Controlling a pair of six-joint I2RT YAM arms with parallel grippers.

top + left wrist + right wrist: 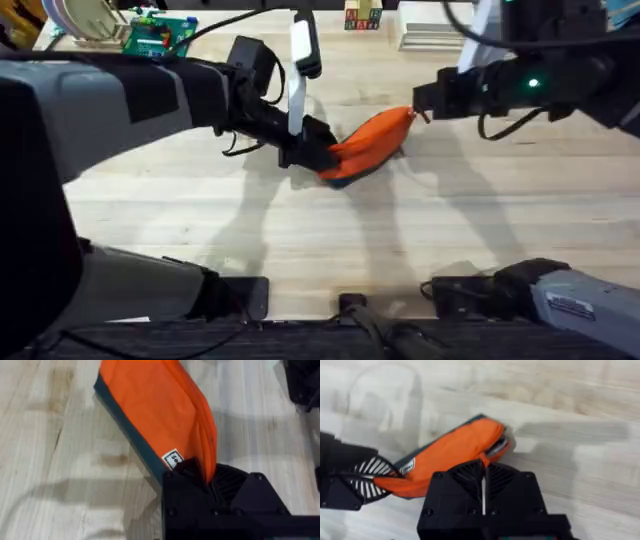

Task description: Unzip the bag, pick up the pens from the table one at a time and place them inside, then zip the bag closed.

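The orange bag [370,140] with its dark base edge lies tilted in the middle of the table [450,230], its far end raised. My left gripper [318,156] is shut on the bag's near-left end; the left wrist view shows the black fingers [190,472] pinching the orange fabric [155,405] beside a small white label. My right gripper [421,110] is shut on the bag's opposite end, where the right wrist view shows the zipper pull [450,450] caught between its fingertips [483,462]. The left gripper [350,480] also appears there, farther off. The pens are out of view.
Along the table's far edge are a green circuit board [158,35], wooden blocks [362,17] and a pale stack [432,32]. Bare planks stretch in front of the bag towards the arm bases.
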